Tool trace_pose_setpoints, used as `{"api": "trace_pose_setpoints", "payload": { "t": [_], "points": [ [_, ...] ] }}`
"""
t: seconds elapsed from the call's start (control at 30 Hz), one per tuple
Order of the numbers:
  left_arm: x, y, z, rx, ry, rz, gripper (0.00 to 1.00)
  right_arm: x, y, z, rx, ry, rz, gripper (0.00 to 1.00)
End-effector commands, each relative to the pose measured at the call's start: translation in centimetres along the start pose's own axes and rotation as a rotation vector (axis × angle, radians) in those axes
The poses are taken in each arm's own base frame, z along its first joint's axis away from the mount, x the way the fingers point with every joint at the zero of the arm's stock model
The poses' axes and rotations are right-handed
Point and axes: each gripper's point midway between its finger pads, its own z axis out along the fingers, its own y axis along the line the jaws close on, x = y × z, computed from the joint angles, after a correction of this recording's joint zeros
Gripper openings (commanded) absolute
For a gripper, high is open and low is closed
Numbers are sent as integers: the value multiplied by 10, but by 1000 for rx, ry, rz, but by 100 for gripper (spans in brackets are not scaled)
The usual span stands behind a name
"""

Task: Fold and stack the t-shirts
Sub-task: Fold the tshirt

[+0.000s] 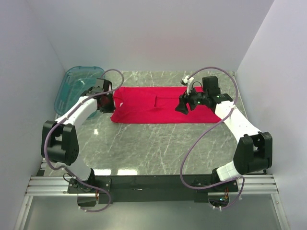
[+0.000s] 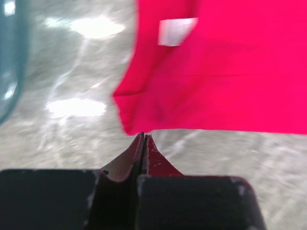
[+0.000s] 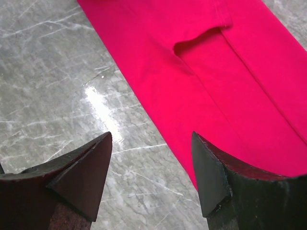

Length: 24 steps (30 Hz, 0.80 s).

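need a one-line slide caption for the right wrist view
Right arm's fingers stand open above the marble table, at the near edge of the flattened red t-shirt.

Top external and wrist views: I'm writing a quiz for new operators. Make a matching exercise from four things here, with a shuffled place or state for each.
1. bright red cloth t-shirt
2. see-through teal plastic tub
3. left gripper
4. right gripper

A. jaws open, over the shirt's edge
B. far left corner
C. jaws shut, empty
D. lying as a long strip on the grey marble table

Pairs: 1-D, 2-B, 3-C, 4-A
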Motion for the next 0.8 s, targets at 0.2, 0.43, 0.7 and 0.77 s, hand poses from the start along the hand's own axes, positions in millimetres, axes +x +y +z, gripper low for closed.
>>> {"api": "trace_pose_setpoints", "payload": {
  "t": [0.2,0.43,0.7,0.77],
  "points": [
    [19,-31,39,160,110,-64,1,-6,-2,-8,5,-29,-5,73],
    [23,0,67,-4,118,-49,1,-1,-4,-5,-5,-17,11,73],
    [38,8,76,-24,160,-48,1,3,-8,-5,6,-6,17,73],
    [38,11,75,-30,162,-55,1,6,-11,-4,12,5,21,73]
  ]
}}
